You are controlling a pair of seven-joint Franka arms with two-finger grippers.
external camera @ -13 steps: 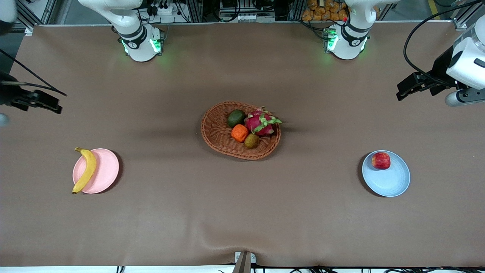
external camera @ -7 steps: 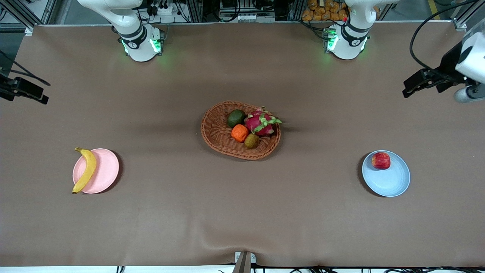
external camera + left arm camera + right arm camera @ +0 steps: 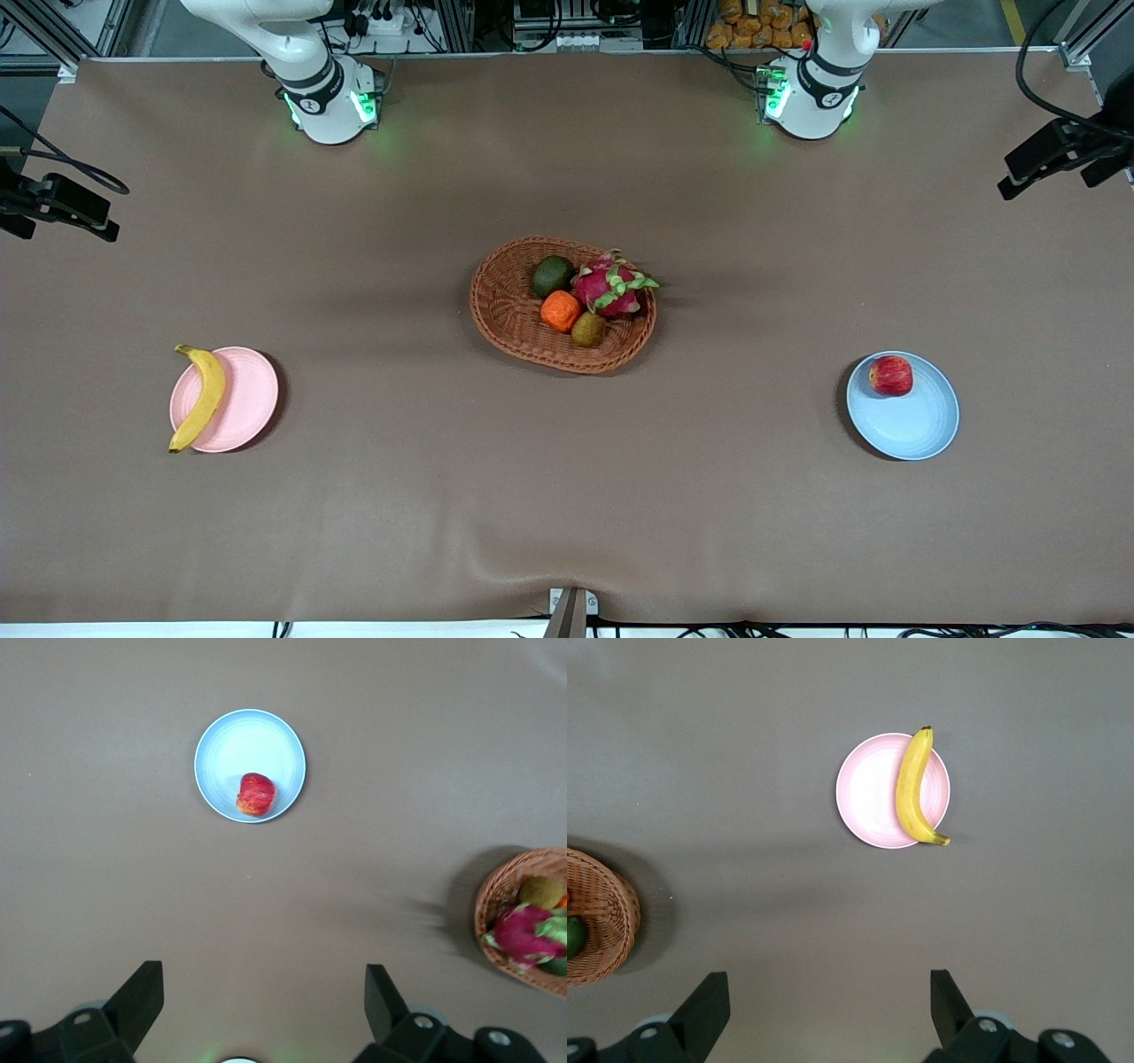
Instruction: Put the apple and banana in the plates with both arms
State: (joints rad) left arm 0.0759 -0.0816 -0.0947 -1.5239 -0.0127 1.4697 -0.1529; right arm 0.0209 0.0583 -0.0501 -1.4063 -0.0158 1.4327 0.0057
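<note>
At the far left edge of the front view, in its upper part, the right gripper [image 3: 62, 202] hangs in the air over the table's right-arm end, and the right wrist view shows its fingers [image 3: 704, 1005] spread wide with nothing between them. Lower left in the front view sits the pink plate [image 3: 248, 399], with the banana [image 3: 202, 397] lying along its outer edge, both tips overhanging the rim. In the middle stands the woven basket [image 3: 505, 310], holding an avocado [image 3: 553, 276], a mandarin [image 3: 560, 311], a dragon fruit [image 3: 609, 285] and a small brownish fruit [image 3: 588, 329]. Lower right is the blue plate [image 3: 912, 425], with the apple [image 3: 890, 375] resting inside it, near the rim that faces the robots' bases. At the upper right edge the left gripper [image 3: 1041, 159] is likewise raised over the table's left-arm end, its fingers [image 3: 142, 997] wide apart and empty in the left wrist view. Both fruits appear to be delivered, so I judge the placing done and the step in hand to be the arms pulling clear; the next move seems to call for little more than parking, perhaps with a check that the overhanging banana sits securely.
</note>
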